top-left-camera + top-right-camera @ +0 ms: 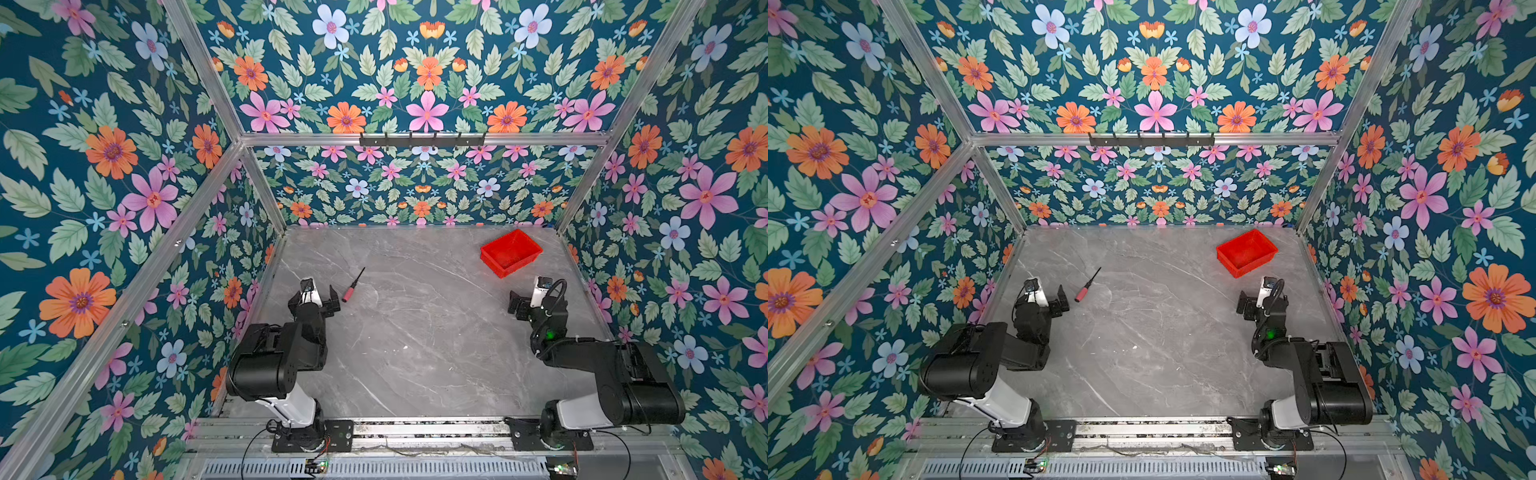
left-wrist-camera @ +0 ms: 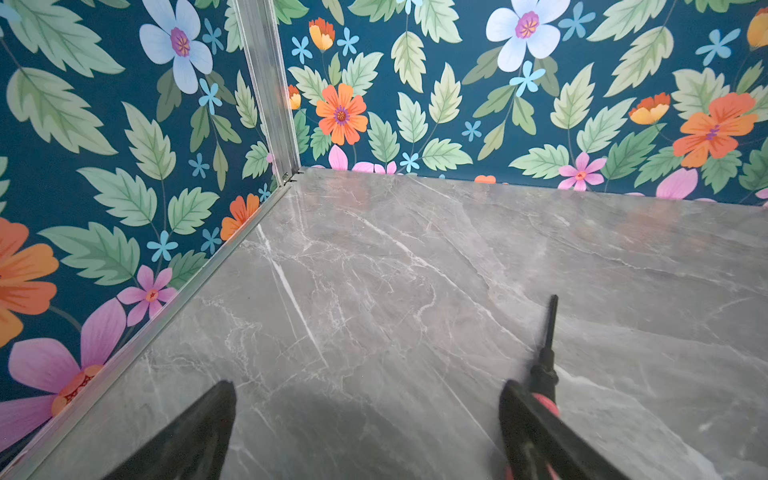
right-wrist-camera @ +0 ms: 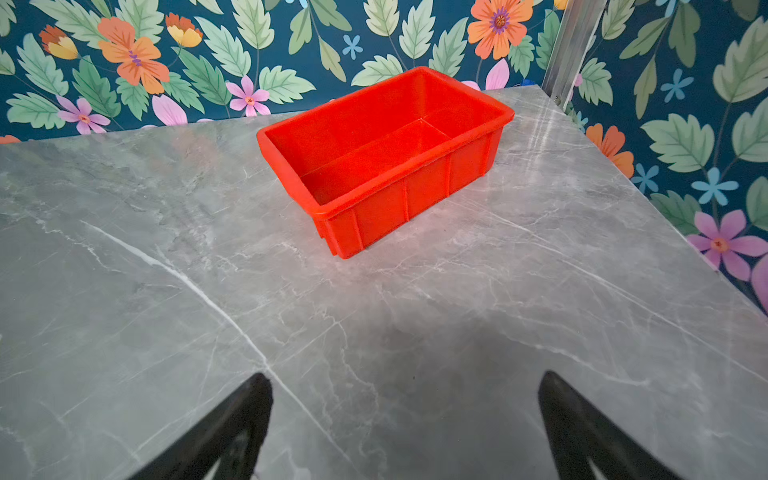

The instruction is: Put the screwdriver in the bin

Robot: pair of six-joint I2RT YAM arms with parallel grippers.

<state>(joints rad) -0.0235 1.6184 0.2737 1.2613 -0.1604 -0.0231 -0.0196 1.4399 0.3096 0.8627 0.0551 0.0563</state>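
The screwdriver lies flat on the grey marbled table, toward its left side, red handle nearest the robot and shaft slanting away. The left hand hangs spread wide and grips nothing; in its wrist view one finger covers part of the handle. The red bin stands near the far right corner, well apart from the screwdriver. The right hand, fingers likewise parted and holding nothing, faces it.
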